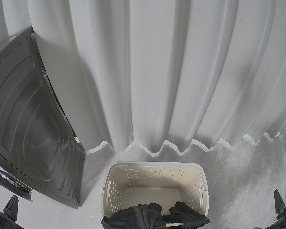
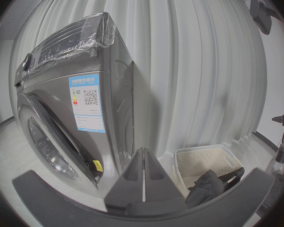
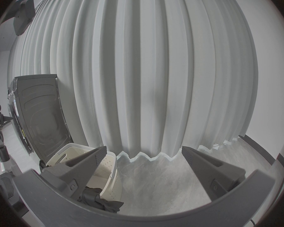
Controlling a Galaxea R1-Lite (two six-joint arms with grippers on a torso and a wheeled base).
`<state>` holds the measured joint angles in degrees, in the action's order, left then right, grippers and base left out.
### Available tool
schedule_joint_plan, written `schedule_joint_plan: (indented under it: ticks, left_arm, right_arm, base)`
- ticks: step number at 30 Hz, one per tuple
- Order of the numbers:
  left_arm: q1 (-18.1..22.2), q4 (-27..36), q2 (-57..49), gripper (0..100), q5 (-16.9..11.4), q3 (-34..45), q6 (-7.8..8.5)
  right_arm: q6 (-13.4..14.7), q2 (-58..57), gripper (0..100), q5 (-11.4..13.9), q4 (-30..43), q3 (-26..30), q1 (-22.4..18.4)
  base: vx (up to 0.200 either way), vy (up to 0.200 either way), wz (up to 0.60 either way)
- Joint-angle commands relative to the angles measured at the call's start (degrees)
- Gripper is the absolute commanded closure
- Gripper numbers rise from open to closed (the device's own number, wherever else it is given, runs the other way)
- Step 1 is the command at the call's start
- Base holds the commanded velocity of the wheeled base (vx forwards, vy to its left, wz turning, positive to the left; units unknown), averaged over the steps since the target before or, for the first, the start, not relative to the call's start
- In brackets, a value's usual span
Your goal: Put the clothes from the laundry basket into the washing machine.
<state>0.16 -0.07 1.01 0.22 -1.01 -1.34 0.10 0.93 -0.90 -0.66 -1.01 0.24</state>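
Left gripper (image 2: 143, 152): clenched, empty. Right gripper (image 3: 143, 148): spread wide, empty. Black clothes (image 1: 143, 218), perhaps one garment, in laundry basket (image 1: 155, 165).

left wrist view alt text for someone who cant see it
A grey front-loading washing machine with a round glass door stands beside a cream perforated plastic laundry basket holding black clothes before a white pleated curtain. The left gripper's dark fingers are shut together in the foreground.

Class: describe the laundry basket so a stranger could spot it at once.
Find the white curtain, with the grey washing machine at its left. On the floor before it stands the laundry basket: a cream tub with perforated walls, black clothes draped over its near rim.
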Motion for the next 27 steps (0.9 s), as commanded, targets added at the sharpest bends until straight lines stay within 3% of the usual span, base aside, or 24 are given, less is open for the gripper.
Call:
schedule_joint_plan:
  ticks: [1,12,27]
  left_arm:
    - [0.0,0.0,-1.0,100,0.0,0.9,-0.07]
    - [0.0,0.0,-1.0,100,0.0,0.9,0.02]
    - [0.0,0.0,-1.0,100,0.0,0.9,-0.15]
  right_arm:
    - [0.0,-0.9,0,0.0,0.0,1.0,0.0]
    - [0.0,-0.9,0,0.0,0.0,1.0,0.0]
    - [0.0,-0.9,0,0.0,0.0,1.0,0.0]
  base:
    - [0.000,0.000,0.00]
    - [0.000,0.000,0.00]
    - [-0.200,0.000,0.00]
